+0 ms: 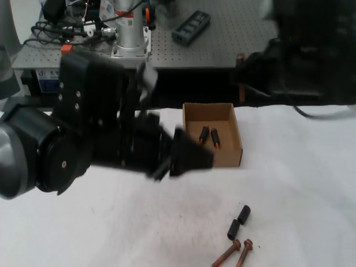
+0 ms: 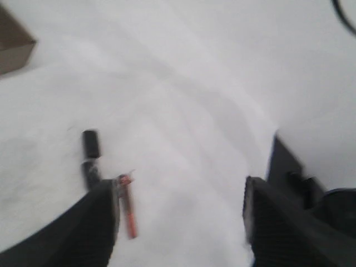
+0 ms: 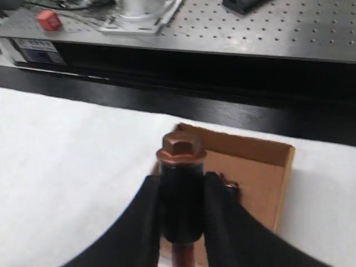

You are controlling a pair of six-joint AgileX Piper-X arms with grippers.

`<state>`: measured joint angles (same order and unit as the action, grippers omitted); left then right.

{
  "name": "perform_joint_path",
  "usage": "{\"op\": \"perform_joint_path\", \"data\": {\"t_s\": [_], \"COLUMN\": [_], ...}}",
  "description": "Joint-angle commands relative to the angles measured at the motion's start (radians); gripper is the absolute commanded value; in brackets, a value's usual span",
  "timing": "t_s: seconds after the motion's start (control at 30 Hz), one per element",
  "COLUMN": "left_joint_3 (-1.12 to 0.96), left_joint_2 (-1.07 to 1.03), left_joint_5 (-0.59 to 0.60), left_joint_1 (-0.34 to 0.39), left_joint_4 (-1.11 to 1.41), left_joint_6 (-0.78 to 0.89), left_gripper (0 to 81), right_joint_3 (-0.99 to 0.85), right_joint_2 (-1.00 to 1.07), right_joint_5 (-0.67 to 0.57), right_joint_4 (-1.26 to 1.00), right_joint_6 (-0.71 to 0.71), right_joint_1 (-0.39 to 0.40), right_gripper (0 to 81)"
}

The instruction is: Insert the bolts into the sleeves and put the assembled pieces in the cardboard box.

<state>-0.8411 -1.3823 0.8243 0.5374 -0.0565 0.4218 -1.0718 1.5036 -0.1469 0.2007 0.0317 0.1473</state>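
Trouble could start on the left. Our left gripper (image 2: 178,192) hangs over the white cloth (image 2: 194,83) with its fingers spread wide. One finger is just beside two loose sleeves (image 2: 90,143) and a loose bolt (image 2: 128,207). If it comes down off-centre, we judge a fingertip could nudge a part and set it rolling.

Further right, the cardboard box (image 1: 228,157) holds two assembled pieces (image 1: 204,133). In the high view that same gripper sits close against the box's corner, so a careless swing might shove the box.

On the right, our right gripper (image 3: 181,189) is clamped on an assembled piece (image 3: 179,208), with the bolt head showing past the fingertips. The box lies beyond the piece. If it is let go too early, we think it would land on the cloth or strike the rim.
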Motion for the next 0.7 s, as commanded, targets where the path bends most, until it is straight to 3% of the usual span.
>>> {"op": "perform_joint_path", "data": {"t_s": [0.0,0.1,0.23,0.3,0.5,0.67], "left_joint_3": [-0.004,-0.004,-0.004,-0.004,-0.004,-0.004], "left_joint_2": [0.012,0.012,0.012,0.012,0.012,0.015], "left_joint_5": [-0.262,-0.416,-0.502,-0.506,-0.506,-0.506], "left_joint_1": [0.000,0.000,0.000,0.000,0.000,0.000], "left_joint_4": [-0.291,-0.412,-0.461,-0.467,-0.470,-0.510], "left_joint_6": [-0.268,-0.373,-0.401,-0.401,-0.399,-0.347], "left_gripper": [46.4,46.4,46.4,46.4,46.4,46.1], "right_joint_3": [-0.208,-0.354,-0.494,-0.535,-0.559,-0.561], "right_joint_2": [0.213,0.364,0.519,0.568,0.600,0.536], "right_joint_5": [0.075,0.093,0.147,0.157,0.154,0.147], "right_joint_4": [0.134,0.259,0.356,0.388,0.434,0.440], "right_joint_6": [-0.042,-0.065,-0.071,-0.071,-0.071,-0.071], "right_joint_1": [0.003,0.006,0.017,0.018,0.018,0.015], "right_gripper": [0.0,0.0,1.2,7.1,35.6,36.7]}}
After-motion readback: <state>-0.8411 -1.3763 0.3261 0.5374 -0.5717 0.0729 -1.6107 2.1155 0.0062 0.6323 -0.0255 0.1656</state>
